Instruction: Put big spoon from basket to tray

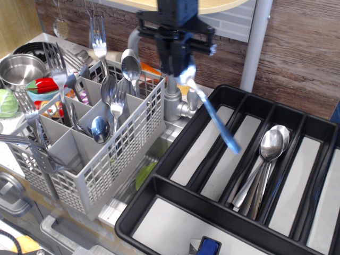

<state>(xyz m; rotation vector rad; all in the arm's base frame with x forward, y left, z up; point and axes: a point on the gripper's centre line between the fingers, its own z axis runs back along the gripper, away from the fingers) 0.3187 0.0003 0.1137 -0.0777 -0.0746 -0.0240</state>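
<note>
The gripper is clamped on the bowl end of the big spoon, which hangs in the air clear of the basket and over the left part of the tray. The spoon's long axis runs diagonally, from the bowl at the jaws down and to the right, w/ the handle tip ending above the divider between the tray's 2nd and 3rd long compartments. The spoons already in the tray lie further right, so by judgement the drop spot is down and to the right of the gripper, approx. along the handle's own line. Only one arm here. The bowl itself is mostly hidden by the jaws, the handle is blurred, and how high the tip sits over the tray cannot be told. The tray's right edge is cut off by the frame
</note>
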